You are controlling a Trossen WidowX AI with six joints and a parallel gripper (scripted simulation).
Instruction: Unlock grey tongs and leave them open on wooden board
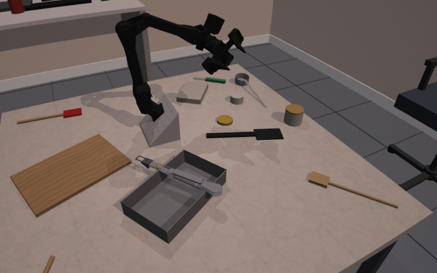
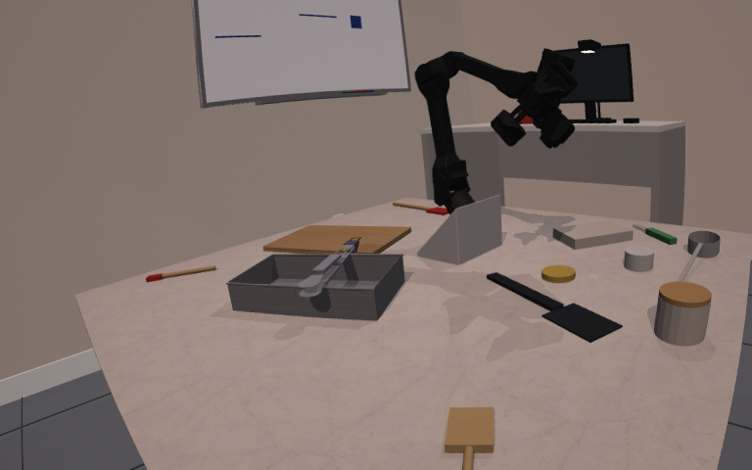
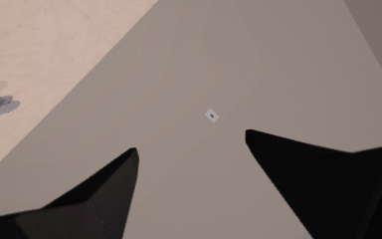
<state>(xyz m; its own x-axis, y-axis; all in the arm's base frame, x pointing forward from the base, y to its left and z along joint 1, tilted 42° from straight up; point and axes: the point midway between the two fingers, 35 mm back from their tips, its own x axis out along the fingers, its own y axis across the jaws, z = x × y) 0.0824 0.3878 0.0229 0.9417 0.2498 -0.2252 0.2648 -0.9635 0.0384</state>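
- Grey tongs [image 1: 180, 173] lie shut across the roasting tin [image 1: 151, 215], scalloped tips over one rim.
- My tool [image 1: 233, 57] hangs high, fingers wide apart, gripping nothing.

Wooden paddle [image 2: 469, 431] handle cut by bottom edge; arm base hidden behind grey wedge [image 2: 464, 231].

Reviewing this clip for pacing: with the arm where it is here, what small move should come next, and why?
Probably swing the gripper down toward the grey tongs. It hangs open and holds nothing, high above the table's far side, while the tongs lie shut across the roasting tin, handle end toward the wooden board. Nothing can be grasped from up there.
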